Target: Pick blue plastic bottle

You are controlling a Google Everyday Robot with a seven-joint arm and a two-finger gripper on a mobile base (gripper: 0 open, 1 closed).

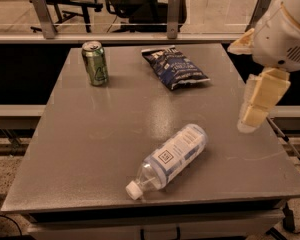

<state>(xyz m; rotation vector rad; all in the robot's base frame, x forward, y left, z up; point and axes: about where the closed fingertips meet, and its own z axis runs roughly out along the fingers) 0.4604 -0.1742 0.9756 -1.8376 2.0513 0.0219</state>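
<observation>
Pincer [251, 120], open, hangs right of the lying blue plastic bottle [172, 154]

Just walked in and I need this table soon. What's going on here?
A one-armed robot is about to pick up the blue plastic bottle. The bottle lies on its side near the front edge of the grey table, with its white cap pointing toward the front. The robot's hand hangs by the table's right edge, up and to the right of the bottle and apart from it. A green can stands upright at the back left, and a dark blue chip bag lies further right along the back. Nothing is grasped yet.
</observation>
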